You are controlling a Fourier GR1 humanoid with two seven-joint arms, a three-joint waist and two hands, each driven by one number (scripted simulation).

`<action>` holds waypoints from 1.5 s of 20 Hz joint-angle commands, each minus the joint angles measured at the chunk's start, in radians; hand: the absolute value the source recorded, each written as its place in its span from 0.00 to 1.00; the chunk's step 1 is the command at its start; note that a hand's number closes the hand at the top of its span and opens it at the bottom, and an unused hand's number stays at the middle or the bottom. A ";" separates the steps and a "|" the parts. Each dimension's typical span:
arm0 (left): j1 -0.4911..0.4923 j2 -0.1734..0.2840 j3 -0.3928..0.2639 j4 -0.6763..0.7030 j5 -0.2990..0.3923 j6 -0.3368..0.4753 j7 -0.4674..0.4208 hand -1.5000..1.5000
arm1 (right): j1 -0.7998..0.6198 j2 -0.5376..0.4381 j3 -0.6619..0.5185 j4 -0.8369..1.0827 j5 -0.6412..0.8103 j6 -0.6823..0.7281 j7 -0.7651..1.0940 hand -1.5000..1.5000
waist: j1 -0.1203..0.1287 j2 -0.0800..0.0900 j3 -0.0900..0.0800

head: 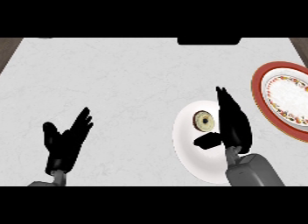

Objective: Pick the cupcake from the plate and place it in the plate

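1. Counter (pixel 131 78): pale marbled top, darker wood showing at the far-left and far-right corners.
2. White plate (pixel 189 153): near right, plain, partly covered by the right forearm.
3. Cupcake (pixel 204 120): sits on the white plate's far part, seen from above as a tan ring with a dark centre. Not lifted.
4. Right hand (pixel 232 124): over the white plate's right side, just right of the cupcake. Fingers straight and extended toward the far side, thumb stuck out left below the cupcake. Hand spread, holding nothing; can't tell whether it touches the cupcake.
5. Red-rimmed plate (pixel 263 103): far right, white centre with a patterned ring, cut off by the right edge. Just beside the white plate, nothing on it.
6. Left hand (pixel 64 140): near left, well apart from both plates, fingers up and spread, resting, holding nothing.
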State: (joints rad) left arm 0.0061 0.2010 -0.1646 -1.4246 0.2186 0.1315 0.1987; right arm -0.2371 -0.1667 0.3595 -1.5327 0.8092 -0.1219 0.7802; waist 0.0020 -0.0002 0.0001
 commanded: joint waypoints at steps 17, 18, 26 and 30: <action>-0.008 -0.057 0.074 0.069 -0.065 -0.076 -0.040 0.50 | -0.045 0.065 -0.074 0.287 0.128 0.040 -0.227 1.00 | -0.002 0.000 0.000; 0.012 -0.038 0.085 -0.020 -0.051 -0.087 0.037 0.50 | -0.060 0.083 -0.089 0.292 0.144 0.032 -0.230 1.00 | 0.000 0.000 0.000; -0.017 -0.076 0.071 0.001 -0.082 -0.049 0.028 0.50 | -0.054 0.103 -0.063 0.182 0.264 -0.208 -0.270 1.00 | -0.005 -0.001 0.000; 0.056 -0.069 0.087 -0.015 -0.068 -0.051 0.001 0.50 | 0.238 -0.055 0.124 -0.080 0.111 -0.078 -0.623 1.00 | -0.048 -0.019 0.001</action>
State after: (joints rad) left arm 0.0318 0.1329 -0.0901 -1.4369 0.1431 0.0758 0.2145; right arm -0.1493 -0.1461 0.3774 -1.4742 0.9825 -0.2087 0.3654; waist -0.0224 -0.0094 0.0007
